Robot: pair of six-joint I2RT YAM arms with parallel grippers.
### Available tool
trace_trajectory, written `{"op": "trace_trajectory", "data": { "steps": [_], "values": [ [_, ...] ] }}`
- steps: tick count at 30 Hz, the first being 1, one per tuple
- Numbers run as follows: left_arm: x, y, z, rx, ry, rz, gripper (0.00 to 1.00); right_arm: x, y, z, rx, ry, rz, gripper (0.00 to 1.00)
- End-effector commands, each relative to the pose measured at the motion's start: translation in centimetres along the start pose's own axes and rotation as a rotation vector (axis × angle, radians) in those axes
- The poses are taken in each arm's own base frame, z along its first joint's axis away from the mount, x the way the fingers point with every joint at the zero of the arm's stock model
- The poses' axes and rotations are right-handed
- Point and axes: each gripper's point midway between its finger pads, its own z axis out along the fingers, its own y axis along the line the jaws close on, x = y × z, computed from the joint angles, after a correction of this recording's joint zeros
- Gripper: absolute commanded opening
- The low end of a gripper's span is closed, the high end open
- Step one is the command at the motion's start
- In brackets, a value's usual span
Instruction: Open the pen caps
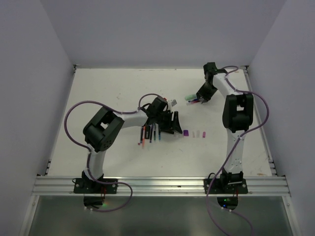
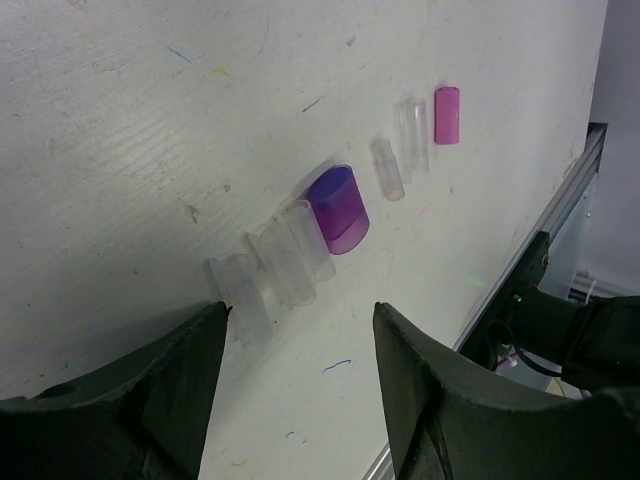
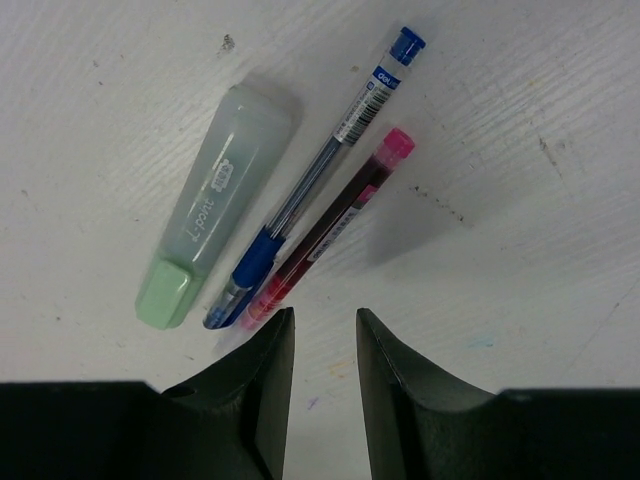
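In the left wrist view several pen caps lie in a loose row on the white table: clear ones (image 2: 280, 262), a purple one (image 2: 338, 208), two more clear ones (image 2: 388, 167) and a pink one (image 2: 447, 115). My left gripper (image 2: 300, 312) is open just short of the clear caps, with only table between its fingers. From above, the left gripper (image 1: 174, 124) sits between a bunch of pens (image 1: 148, 133) and the caps (image 1: 194, 133). At the back, my right gripper (image 3: 325, 315) hovers narrowly open and empty, just off the tips of a blue pen (image 3: 320, 170) and a pink pen (image 3: 335, 222).
A pale green highlighter (image 3: 215, 205) lies beside the two pens under the right gripper (image 1: 201, 98). Metal rails (image 1: 162, 184) edge the table at the front and a raised rim (image 1: 263, 132) runs along the right side. Grey walls enclose the back and sides.
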Motion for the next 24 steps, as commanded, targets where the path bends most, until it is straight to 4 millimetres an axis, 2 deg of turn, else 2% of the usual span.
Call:
{"op": "trace_trajectory", "data": {
  "steps": [1, 11, 24],
  "values": [
    [0.2, -0.2, 0.8, 0.028, 0.025, 0.033, 0.63, -1.0, -0.2, 0.2, 0.028, -0.03, 0.02, 0.35],
    [0.5, -0.8, 0.8, 0.065, 0.04, 0.045, 0.63, -1.5, -0.1, 1.4, 0.035, -0.026, 0.02, 0.35],
    [0.8, 0.1, 0.5, 0.025, 0.043, 0.07, 0.63, -1.7, 0.3, -0.7, -0.01, -0.047, 0.03, 0.34]
  ]
}}
